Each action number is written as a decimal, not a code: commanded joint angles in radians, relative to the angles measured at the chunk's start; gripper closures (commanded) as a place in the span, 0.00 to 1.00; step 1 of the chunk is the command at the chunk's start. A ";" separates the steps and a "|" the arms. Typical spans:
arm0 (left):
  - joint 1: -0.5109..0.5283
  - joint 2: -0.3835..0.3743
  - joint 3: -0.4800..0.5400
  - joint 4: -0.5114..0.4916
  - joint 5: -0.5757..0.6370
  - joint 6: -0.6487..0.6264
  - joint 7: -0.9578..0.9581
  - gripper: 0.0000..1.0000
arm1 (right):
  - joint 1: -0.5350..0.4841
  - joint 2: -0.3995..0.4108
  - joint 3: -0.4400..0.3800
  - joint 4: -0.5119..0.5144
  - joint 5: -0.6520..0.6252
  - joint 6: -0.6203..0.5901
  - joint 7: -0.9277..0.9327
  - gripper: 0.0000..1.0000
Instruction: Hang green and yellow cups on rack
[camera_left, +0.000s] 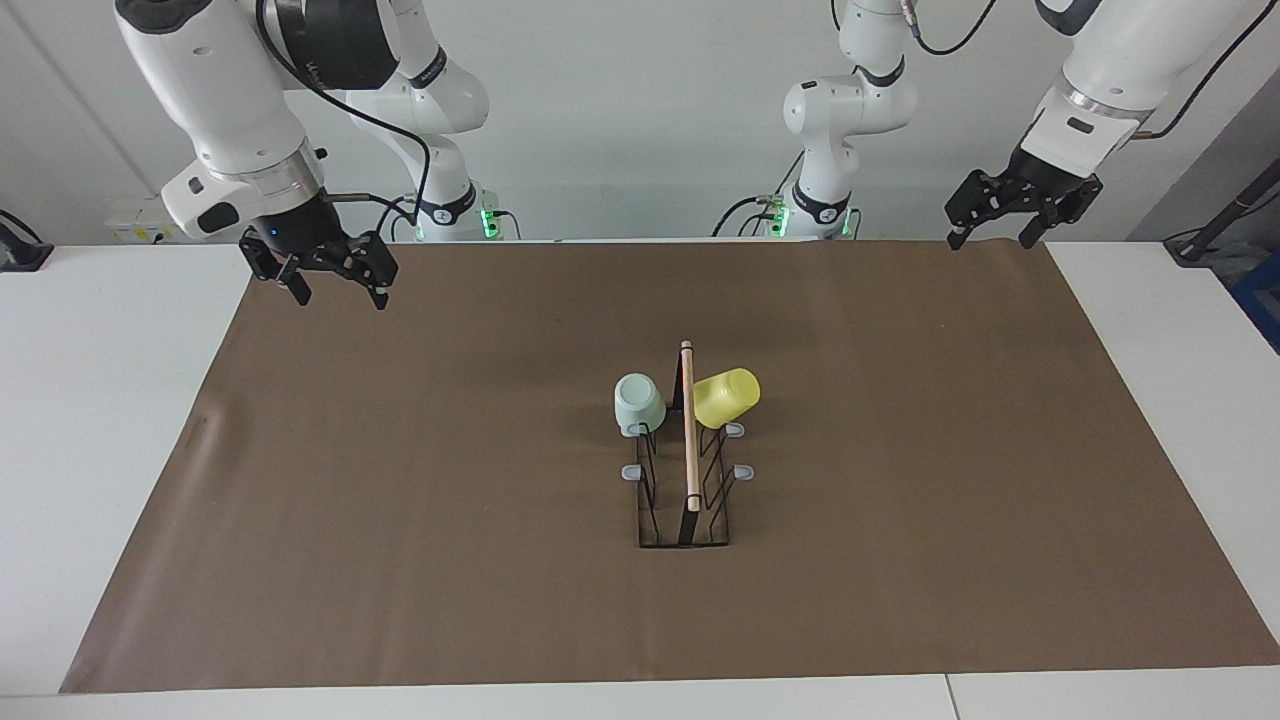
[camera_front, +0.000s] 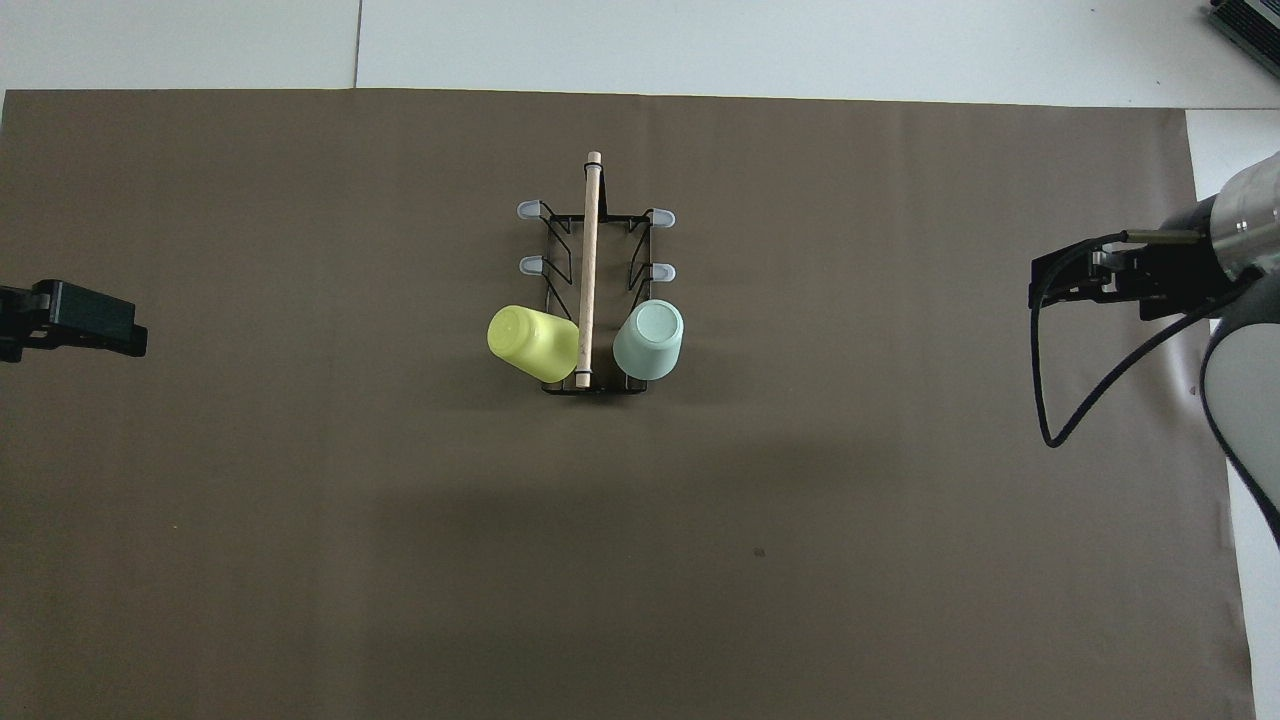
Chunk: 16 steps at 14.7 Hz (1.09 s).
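A white table carries a large brown mat that covers most of its top. The two white robot arms come next in size. The right arm hangs above the mat at its own end of the table, about level with the rack, and its right gripper points down with the two fingers wide apart and nothing between them. The left arm is raised above the other end of the mat, about level with the cups, and the left gripper also has its fingers spread wide and holds nothing. Both grippers are in the air, well apart from the cups. In the middle of the mat stands the rack, a black wire frame with a light wooden rod along its top and grey-tipped prongs on each side. The two cups sit upside down on the pair of prongs nearest to the robots. The yellow cup is on the side toward the left arm's end of the table and tilts outward from the rod. The green cup is on the side toward the right arm's end, beside the rod. The four other prongs carry no cup.
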 joint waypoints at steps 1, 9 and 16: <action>0.009 -0.045 -0.010 -0.067 0.015 -0.004 0.014 0.00 | 0.012 0.009 -0.011 0.015 -0.019 0.002 0.017 0.00; 0.012 -0.050 -0.014 -0.068 0.007 0.007 0.006 0.00 | 0.002 0.011 -0.007 0.018 -0.015 -0.006 0.019 0.00; 0.011 -0.053 -0.009 -0.066 0.007 0.009 0.016 0.00 | 0.001 0.008 -0.007 0.015 -0.016 -0.002 0.019 0.00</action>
